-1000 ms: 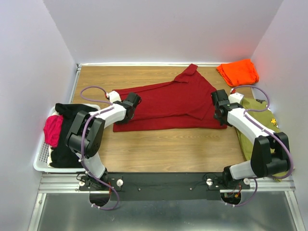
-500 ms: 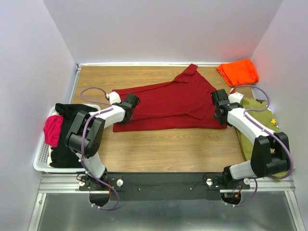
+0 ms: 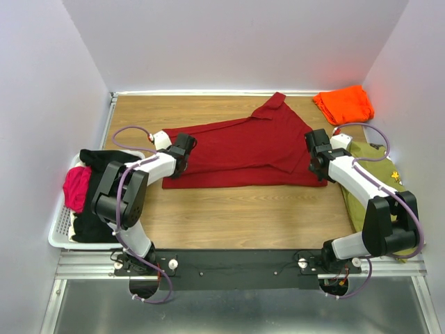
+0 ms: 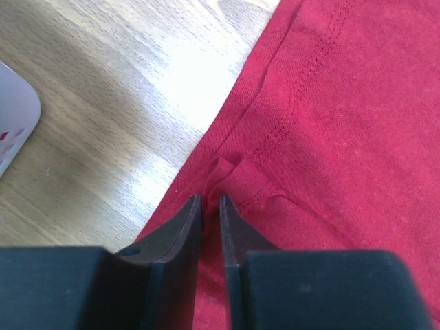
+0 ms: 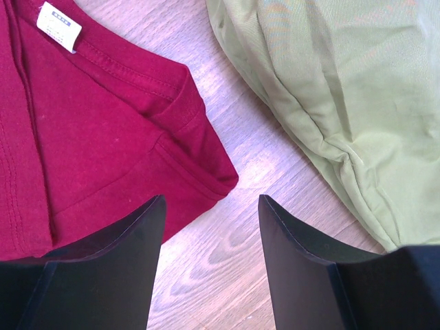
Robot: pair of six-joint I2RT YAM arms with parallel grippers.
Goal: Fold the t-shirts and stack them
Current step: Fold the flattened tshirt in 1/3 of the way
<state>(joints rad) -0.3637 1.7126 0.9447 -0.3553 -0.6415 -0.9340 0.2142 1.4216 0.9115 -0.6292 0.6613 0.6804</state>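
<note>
Left fingers [image 4: 192, 220] seemingly clenched on dark red t-shirt [image 4: 330, 124] hem; right fingers [image 5: 137, 240], spread, should seize the collar corner before lifting.

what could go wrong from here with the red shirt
1. The left gripper pinches only a thin pucker at the dark red t-shirt's hem; it may slip out when lifted.
2. The right gripper is open over the shirt's corner, beside the olive green cloth; closing off-target could miss the corner or snag that cloth.
</note>
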